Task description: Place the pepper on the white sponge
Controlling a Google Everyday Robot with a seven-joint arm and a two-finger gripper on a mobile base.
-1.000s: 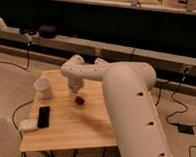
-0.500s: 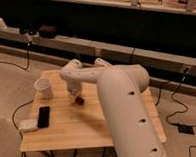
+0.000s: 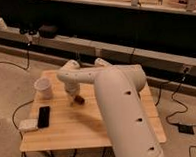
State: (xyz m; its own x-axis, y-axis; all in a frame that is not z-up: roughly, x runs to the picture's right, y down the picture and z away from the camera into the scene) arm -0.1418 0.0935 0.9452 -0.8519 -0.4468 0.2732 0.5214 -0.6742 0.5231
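Whether the jaws are apart or clamped cannot be told. The gripper (image 3: 74, 96) hangs low at mid-frame, right against the pepper (image 3: 80, 99) on the wooden table (image 3: 90, 133). This looks like the pickup step. Next comes a carry toward the lower left, over the black phone (image 3: 43, 116), onto the white sponge (image 3: 27, 125).

Nothing readable: no text, label, brand or number showed anywhere. The gripper (image 3: 74, 96) hung just left of centre frame, low over the table (image 3: 70, 136).

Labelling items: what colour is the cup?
White cup, camera view; the tool is by the pepper.
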